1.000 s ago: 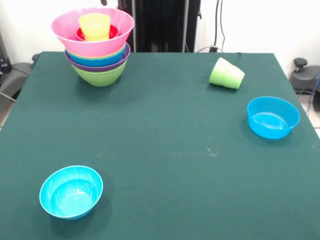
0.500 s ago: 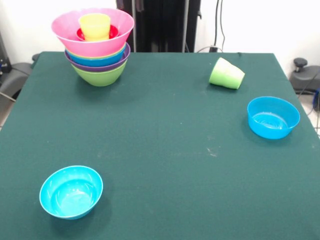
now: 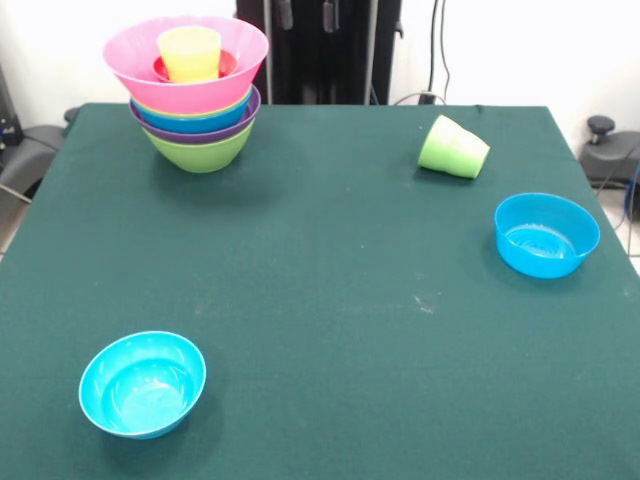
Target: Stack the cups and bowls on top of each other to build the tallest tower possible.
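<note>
The tower [image 3: 196, 125] stands at the table's far left: a lime green bowl at its base, purple, blue and green rims above, and the huge pink bowl [image 3: 205, 88] on top. A small red bowl [image 3: 228, 64] sits in the pink one, with the yellow-orange cup [image 3: 189, 52] upright in it. The light green cup [image 3: 453, 147] lies on its side at the far right. A blue bowl [image 3: 546, 235] sits at the right edge, a cyan bowl [image 3: 142, 384] at the near left. Only the tips of my gripper [image 3: 306, 12] show at the top edge, apart and empty, right of the tower.
The dark green table [image 3: 320, 280] fills the view. The black pedestal [image 3: 345, 55] stands behind its far edge. Cables hang on the wall at the upper right.
My gripper tips have moved along the top edge from above the tower to the right, in front of the pedestal. The cups and bowls have not moved.
</note>
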You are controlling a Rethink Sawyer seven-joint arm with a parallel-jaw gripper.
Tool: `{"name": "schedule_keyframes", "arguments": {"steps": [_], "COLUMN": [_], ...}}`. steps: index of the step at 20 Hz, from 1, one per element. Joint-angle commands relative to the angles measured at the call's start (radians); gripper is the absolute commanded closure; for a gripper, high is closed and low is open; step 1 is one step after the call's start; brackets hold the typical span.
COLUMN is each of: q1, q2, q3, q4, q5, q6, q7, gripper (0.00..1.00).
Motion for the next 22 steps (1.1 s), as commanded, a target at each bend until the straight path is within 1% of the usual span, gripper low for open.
{"name": "schedule_keyframes", "arguments": {"steps": [1, 3, 6, 12, 14, 17, 22], "q1": [0.078, 0.098, 0.140, 0.251, 0.283, 0.334, 0.373], "q2": [0.125, 0.142, 0.175, 0.261, 0.287, 0.289, 0.284], "q3": [0.033, 0.026, 0.005, -0.069, -0.091, -0.129, -0.162], "q4": [-0.194, -0.220, -0.256, -0.324, -0.334, -0.343, -0.344], "q5": [0.043, 0.041, 0.037, 0.007, 0.013, 0.024, 0.053], "q6": [0.129, 0.126, 0.129, 0.065, 0.040, 0.025, 0.034], "q7": [0.025, 0.027, 0.058, 0.146, 0.173, 0.211, 0.219], "gripper": [0.00, 0.00, 0.00, 0.00, 0.00, 0.00, 0.00]}}
